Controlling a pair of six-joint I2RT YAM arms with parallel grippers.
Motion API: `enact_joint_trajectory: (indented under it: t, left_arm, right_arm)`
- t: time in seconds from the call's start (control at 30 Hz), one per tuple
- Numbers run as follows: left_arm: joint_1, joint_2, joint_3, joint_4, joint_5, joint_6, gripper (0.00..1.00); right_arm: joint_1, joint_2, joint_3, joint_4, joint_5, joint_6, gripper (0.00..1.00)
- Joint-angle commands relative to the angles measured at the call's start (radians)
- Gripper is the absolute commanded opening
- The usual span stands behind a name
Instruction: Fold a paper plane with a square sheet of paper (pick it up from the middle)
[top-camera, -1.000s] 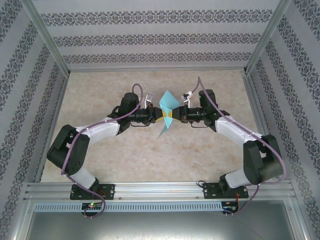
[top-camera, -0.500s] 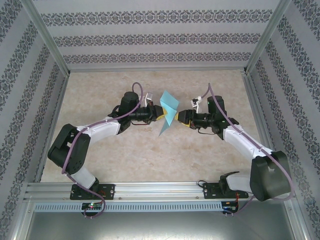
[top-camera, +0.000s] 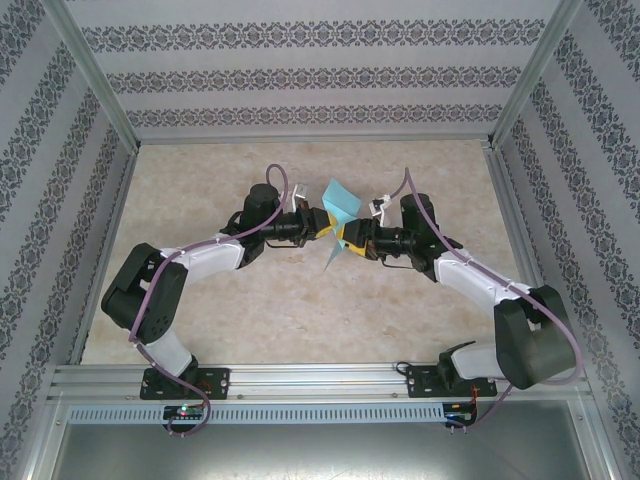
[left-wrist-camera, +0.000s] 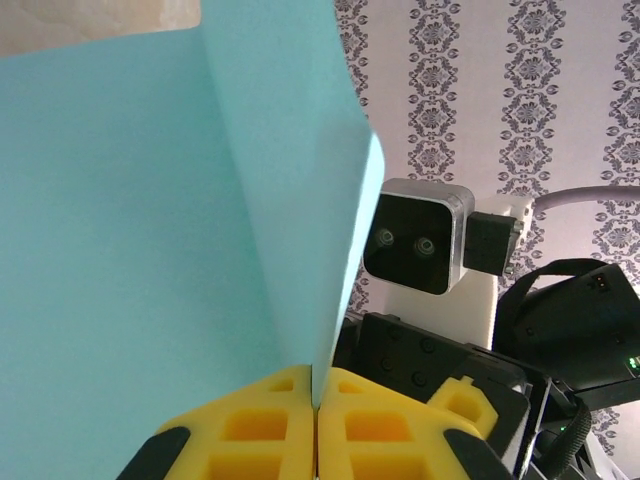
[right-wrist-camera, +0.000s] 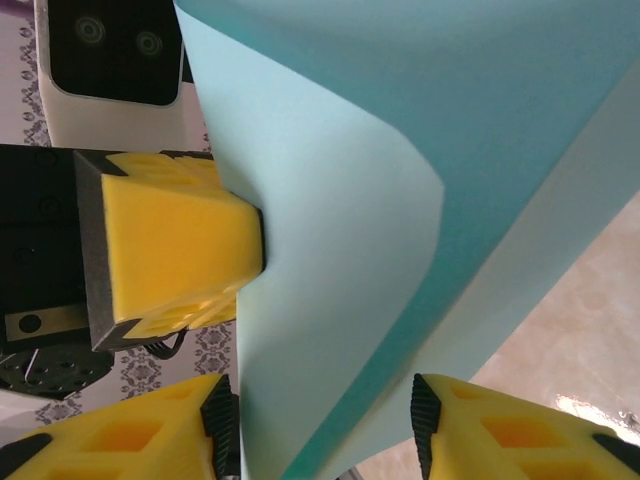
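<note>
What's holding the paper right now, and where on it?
The left gripper is shut on the sheet of paper, pinching the near end of its crease. The right gripper is open, straddling the sheet without gripping it.

Bright, even light; blurred close-ups

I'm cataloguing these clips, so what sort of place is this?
Probably a robot test enclosure: aluminium frame, patterned wall panels around a marbled tabletop, and arms bolted to a rail.
</note>
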Motion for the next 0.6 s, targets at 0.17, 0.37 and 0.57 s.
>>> enact_joint_trajectory:
  t: [0.17, 0.37, 0.57]
  left_arm:
    - [-0.012, 0.006, 0.02, 0.082, 0.005, -0.019, 0.09]
    - [-0.011, -0.003, 0.012, 0.081, 0.007, -0.019, 0.11]
    - [-0.011, -0.002, 0.006, 0.066, 0.007, -0.009, 0.13]
  right_arm:
    - [0.005, -0.024, 0.004, 0.057, -0.005, 0.046, 0.37]
    - [-0.008, -0.038, 0.0, 0.032, -0.002, 0.041, 0.28]
    - [-0.016, -0.058, 0.0, 0.024, -0.005, 0.047, 0.21]
